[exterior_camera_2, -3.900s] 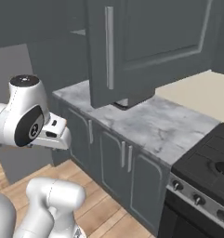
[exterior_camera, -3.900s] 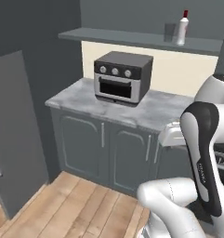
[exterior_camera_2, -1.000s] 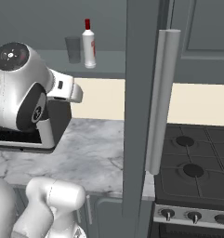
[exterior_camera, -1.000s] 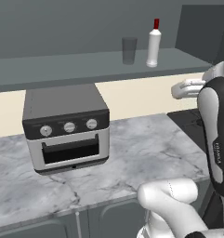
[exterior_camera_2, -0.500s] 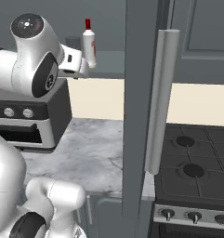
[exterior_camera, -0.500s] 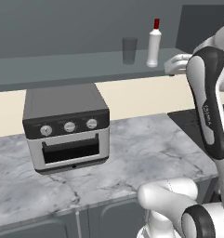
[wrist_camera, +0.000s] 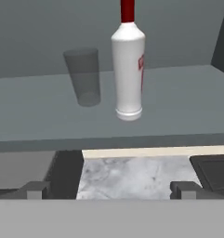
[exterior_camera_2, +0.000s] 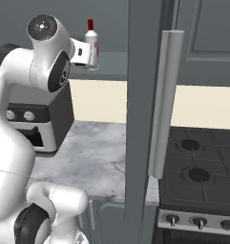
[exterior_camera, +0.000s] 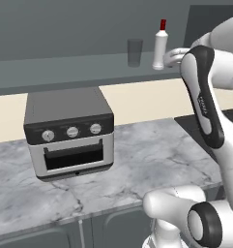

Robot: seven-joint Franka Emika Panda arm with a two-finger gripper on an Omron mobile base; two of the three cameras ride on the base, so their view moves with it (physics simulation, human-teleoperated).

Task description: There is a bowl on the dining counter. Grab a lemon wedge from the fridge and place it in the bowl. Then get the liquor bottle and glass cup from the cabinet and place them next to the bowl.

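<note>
"Where are the robot's jaws?"

"The gripper [wrist_camera: 111, 188] is up high, at the front edge of the cabinet [exterior_camera: 65, 68] shelf. Its jaws are spread wide apart and hold nothing."

"What is below it?"

"A grey stone counter [exterior_camera: 152, 160] with a toaster oven [exterior_camera: 69, 133] on it. A black stove [exterior_camera_2: 202, 176] sits to the right, and an open cabinet door [exterior_camera_2: 145, 95] with a long silver handle [exterior_camera_2: 164, 102] hangs near the camera."

"Where is the bottle?"

"The white bottle [wrist_camera: 128, 65] with the red cap stands upright on the shelf, just ahead of the jaws and not touching them."

"And the cup?"

"The grey cup [wrist_camera: 83, 76] stands to the bottle's left, a bit farther back. They are near but apart."
</note>
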